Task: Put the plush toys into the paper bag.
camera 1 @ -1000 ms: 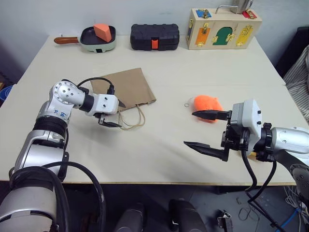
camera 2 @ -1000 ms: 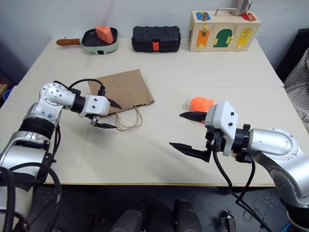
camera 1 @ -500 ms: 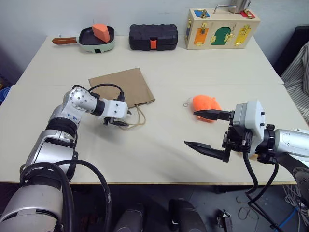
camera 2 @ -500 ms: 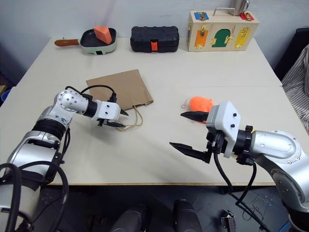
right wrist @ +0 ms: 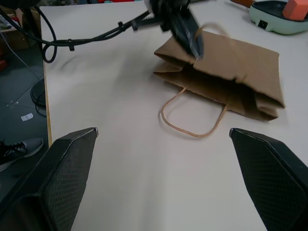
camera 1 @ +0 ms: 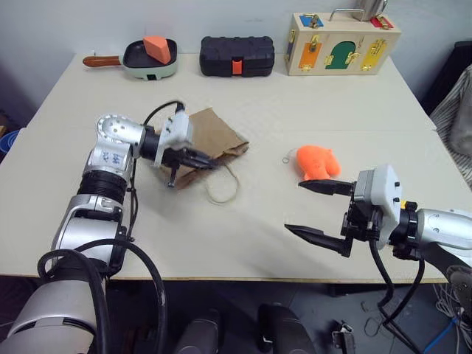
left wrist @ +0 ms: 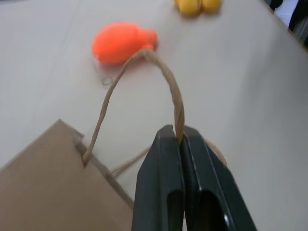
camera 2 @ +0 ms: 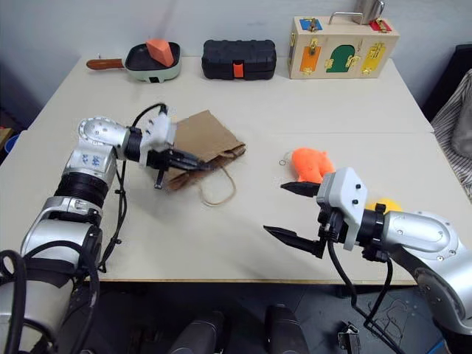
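The brown paper bag [camera 1: 215, 135] lies on the table left of centre, its mouth edge lifted. My left gripper [left wrist: 177, 134] is shut on one twine handle [left wrist: 166, 84] and holds it up off the table. The other handle [camera 1: 224, 190] lies loose on the tabletop. An orange plush toy [camera 1: 317, 161] rests right of the bag, and a yellow plush toy [left wrist: 198, 4] lies beyond it, near my right arm. In front of the orange toy my right gripper [camera 1: 296, 207] hovers open above the table with nothing between its fingers.
Along the table's far edge stand a green pan [camera 1: 150, 60] holding a hard orange block [camera 1: 155, 48], a black case [camera 1: 237, 56] and a wooden latch box [camera 1: 344, 43]. Striped fabric [camera 1: 456, 110] hangs past the table's right edge.
My left gripper shut on the bag's handle and rose to the right with it, lifting the bag's mouth and dragging the bag slightly. The right gripper stayed open and almost still.
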Motion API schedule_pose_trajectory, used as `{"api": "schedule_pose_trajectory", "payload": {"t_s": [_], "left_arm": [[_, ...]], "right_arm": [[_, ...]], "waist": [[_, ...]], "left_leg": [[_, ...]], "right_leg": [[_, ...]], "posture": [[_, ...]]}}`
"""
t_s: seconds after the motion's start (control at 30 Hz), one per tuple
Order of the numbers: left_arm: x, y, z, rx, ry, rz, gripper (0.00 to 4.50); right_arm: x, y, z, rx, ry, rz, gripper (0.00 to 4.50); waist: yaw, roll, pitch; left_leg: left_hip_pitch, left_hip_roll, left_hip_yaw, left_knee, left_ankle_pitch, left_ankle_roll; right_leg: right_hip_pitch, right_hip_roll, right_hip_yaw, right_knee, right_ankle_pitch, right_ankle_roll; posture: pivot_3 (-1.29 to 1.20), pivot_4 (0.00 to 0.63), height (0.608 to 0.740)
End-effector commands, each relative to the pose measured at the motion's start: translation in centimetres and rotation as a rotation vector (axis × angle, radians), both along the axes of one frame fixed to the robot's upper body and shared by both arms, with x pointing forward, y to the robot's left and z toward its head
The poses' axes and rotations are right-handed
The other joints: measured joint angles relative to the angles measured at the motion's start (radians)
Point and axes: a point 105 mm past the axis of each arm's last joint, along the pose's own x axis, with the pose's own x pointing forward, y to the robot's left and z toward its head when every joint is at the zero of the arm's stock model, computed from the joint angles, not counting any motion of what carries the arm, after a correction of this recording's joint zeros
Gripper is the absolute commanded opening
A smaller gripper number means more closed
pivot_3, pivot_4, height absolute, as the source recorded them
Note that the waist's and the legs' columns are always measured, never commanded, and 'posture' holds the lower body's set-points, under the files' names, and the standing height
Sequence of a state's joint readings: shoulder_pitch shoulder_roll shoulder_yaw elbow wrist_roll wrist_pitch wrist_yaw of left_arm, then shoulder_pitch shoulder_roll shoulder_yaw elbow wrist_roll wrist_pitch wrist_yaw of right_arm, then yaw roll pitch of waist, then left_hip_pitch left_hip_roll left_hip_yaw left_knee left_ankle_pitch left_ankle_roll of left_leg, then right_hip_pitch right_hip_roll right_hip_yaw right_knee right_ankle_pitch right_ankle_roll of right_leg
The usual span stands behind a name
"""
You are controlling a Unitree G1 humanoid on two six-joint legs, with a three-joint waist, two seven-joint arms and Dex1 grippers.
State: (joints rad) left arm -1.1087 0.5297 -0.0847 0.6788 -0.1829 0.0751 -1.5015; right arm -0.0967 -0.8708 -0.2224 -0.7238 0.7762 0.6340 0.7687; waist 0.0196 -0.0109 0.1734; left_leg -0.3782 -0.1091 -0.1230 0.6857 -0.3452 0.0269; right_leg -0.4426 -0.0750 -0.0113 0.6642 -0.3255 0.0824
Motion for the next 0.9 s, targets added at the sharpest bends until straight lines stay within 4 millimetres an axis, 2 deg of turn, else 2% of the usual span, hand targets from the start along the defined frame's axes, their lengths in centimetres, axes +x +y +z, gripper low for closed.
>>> {"api": "schedule_pose_trajectory", "payload": {"t_s": [0.03, 0.1, 0.2, 0.37, 0.47, 0.6, 0.7, 0.77, 0.9], "left_arm": [[-3.1, -1.6, 2.6, -0.081, 0.063, -0.122, 0.0], [-4.0, -2.4, 3.0, -0.108, 0.081, -0.133, 0.0], [-5.0, -3.3, 3.1, -0.122, 0.087, -0.149, 0.0], [-5.5, -4.8, 3.0, -0.169, 0.096, -0.139, 0.0], [-5.8, -5.5, 3.0, -0.195, 0.101, -0.138, 0.0], [-6.7, -6.1, 3.2, -0.214, 0.097, -0.158, 0.0], [-7.1, -6.2, 3.4, -0.223, 0.089, -0.163, 0.0], [-7.3, -6.2, 3.4, -0.223, 0.082, -0.163, 0.0], [-7.0, -5.8, 3.7, -0.24, 0.058, -0.134, 0.0]], "right_arm": [[-0.9, 0.3, 1.0, 0.043, -0.048, -0.003, 4.32], [-0.9, 0.5, 1.1, 0.076, -0.042, -0.002, 3.9], [-0.5, 1.4, 1.2, 0.102, -0.05, 0.003, 2.82], [2.8, 3.5, 0.7, 0.115, -0.055, -0.025, 1.05], [5.2, 4.6, -0.5, 0.089, -0.028, -0.06, 0.02], [8.7, 6.0, -3.4, -0.011, 0.02, -0.123, 0.02], [10.8, 6.7, -4.3, -0.047, 0.031, -0.166, 0.02], [11.7, 7.1, -4.9, -0.065, 0.045, -0.179, 0.02], [12.3, 7.2, -7.3, -0.18, 0.073, -0.166, 0.02]], "waist": [[-0.002, 0.0, 0.0], [-0.011, 0.0, 0.0], [-0.022, 0.0, 0.0], [-0.021, 0.0, 0.0], [-0.022, 0.0, 0.0], [-0.024, 0.0, 0.0], [-0.025, 0.0, 0.0], [-0.026, 0.0, 0.0], [-0.025, 0.0, 0.0]], "left_leg": [[0.0, 0.0, 0.0, 0.0, 0.0, 0.0], [0.0, 0.0, 0.0, 0.0, 0.0, 0.0], [0.001, 0.0, 0.0, 0.002, 0.0, 0.0], [0.003, 0.0, 0.001, 0.004, 0.0, -0.001], [0.003, 0.0, 0.001, 0.004, 0.0, -0.001], [0.003, 0.0, 0.001, 0.006, 0.0, -0.001], [0.003, -0.001, 0.001, 0.006, 0.0, -0.001], [0.003, -0.001, 0.001, 0.006, 0.0, -0.001], [0.003, -0.001, 0.001, 0.006, 0.0, -0.001]], "right_leg": [[0.0, 0.0, 0.0, 0.0, 0.0, 0.0], [0.0, 0.001, 0.001, 0.001, 0.0, 0.0], [0.0, 0.001, 0.001, 0.003, 0.0, 0.0], [0.0, 0.001, 0.003, 0.003, 0.0, 0.0], [0.0, 0.001, 0.004, 0.003, 0.0, 0.0], [-0.001, 0.001, 0.004, 0.007, 0.0, 0.0], [-0.001, 0.001, 0.005, 0.007, 0.0, 0.0], [-0.002, 0.001, 0.004, 0.008, 0.0, 0.0], [-0.002, 0.001, 0.004, 0.008, 0.0, 0.0]], "posture": [[0.0, 0.15, 0.74], [0.0, 0.15, 0.74], [0.0, 0.15, 0.74], [0.0, 0.15, 0.74], [0.0, 0.15, 0.74], [0.0, 0.15, 0.74], [0.0, 0.15, 0.74], [0.0, 0.15, 0.74], [0.0, 0.15, 0.74]]}}
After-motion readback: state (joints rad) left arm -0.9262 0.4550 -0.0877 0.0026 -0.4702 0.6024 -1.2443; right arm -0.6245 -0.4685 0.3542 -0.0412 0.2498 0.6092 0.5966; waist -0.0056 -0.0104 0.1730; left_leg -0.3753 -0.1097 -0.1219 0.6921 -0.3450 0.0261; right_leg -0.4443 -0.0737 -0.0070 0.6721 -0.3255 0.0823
